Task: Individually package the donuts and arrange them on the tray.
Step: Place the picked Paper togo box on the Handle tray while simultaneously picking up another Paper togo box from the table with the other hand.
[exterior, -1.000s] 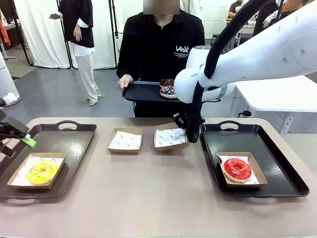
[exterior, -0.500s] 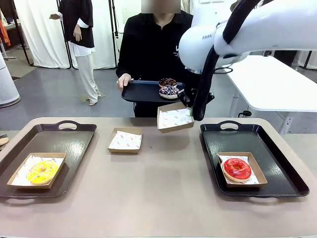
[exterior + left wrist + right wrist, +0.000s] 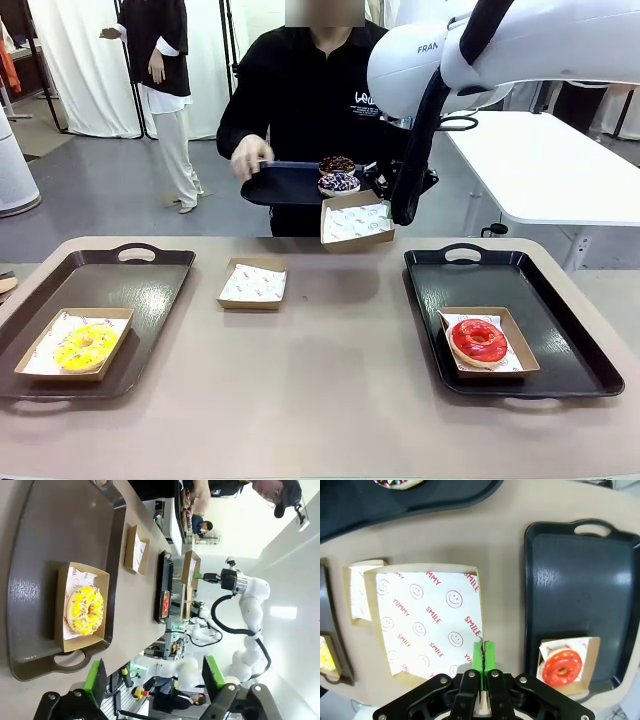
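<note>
My right gripper (image 3: 388, 208) is shut on the edge of an empty paper-lined box (image 3: 356, 222), held in the air just below the person's dark tray (image 3: 285, 187). On that tray sit a sprinkled dark donut (image 3: 338, 183) and a chocolate brown donut (image 3: 338, 164). The right wrist view has the gripper (image 3: 483, 648) pinching the box (image 3: 427, 622) at its rim. The red donut (image 3: 479, 340) lies boxed on the right tray (image 3: 560, 300). The yellow donut (image 3: 85, 346) lies boxed on the left tray (image 3: 150, 290). My left gripper (image 3: 154, 672) is open, out to the left of the left tray.
A second empty paper-lined box (image 3: 253, 283) rests on the table between the two trays. The person stands at the far side with one hand (image 3: 250, 155) on their tray. A white table (image 3: 540, 170) stands behind on the right.
My right gripper has lifted the box off the table up to the person's tray. The left gripper has left the front view. The person's hand has moved along their tray.
</note>
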Controlling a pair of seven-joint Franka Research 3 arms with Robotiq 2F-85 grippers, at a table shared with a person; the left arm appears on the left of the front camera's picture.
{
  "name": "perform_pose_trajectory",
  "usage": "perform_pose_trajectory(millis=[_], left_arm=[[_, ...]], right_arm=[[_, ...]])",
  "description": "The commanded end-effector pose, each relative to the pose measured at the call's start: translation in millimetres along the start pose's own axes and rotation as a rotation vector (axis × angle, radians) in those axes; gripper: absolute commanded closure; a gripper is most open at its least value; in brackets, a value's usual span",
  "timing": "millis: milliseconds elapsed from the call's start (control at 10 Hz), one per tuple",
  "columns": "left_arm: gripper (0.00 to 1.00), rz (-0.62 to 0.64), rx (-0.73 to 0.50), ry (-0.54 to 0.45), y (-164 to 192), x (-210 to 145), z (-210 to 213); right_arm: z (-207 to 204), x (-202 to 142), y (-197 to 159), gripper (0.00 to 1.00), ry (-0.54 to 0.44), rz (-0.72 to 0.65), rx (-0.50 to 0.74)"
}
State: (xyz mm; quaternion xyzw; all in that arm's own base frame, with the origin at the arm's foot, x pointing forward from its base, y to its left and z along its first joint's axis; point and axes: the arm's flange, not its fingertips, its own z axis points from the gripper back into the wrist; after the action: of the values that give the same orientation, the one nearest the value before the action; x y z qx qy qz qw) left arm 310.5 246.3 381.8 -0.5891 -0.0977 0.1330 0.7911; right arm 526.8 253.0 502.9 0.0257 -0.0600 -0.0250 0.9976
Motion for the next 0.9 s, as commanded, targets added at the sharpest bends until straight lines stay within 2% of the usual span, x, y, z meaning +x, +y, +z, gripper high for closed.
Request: perform_pose_trajectory(millis=[0, 300, 400, 800], left_arm=[[0.0, 0.01, -0.025, -0.014, 4.1, 3.3, 4.2], [0.0, 0.029, -0.004, -0.004, 9.0, 0.2, 3.4], [0.0, 0.029, -0.004, -0.004, 9.0, 0.2, 3.4], [0.0, 0.029, -0.004, -0.004, 9.0, 0.2, 3.4]], right_arm=[[-3.4, 17.7, 1.3, 1.0, 0.053, -0.019, 0.015], [-19.1, 37.7, 3.0, 1.0, 0.067, -0.005, -0.014], [-14.3, 20.1, -1.4, 1.0, 0.043, -0.017, -0.006], [-14.3, 20.1, -1.4, 1.0, 0.043, -0.017, -0.006]])
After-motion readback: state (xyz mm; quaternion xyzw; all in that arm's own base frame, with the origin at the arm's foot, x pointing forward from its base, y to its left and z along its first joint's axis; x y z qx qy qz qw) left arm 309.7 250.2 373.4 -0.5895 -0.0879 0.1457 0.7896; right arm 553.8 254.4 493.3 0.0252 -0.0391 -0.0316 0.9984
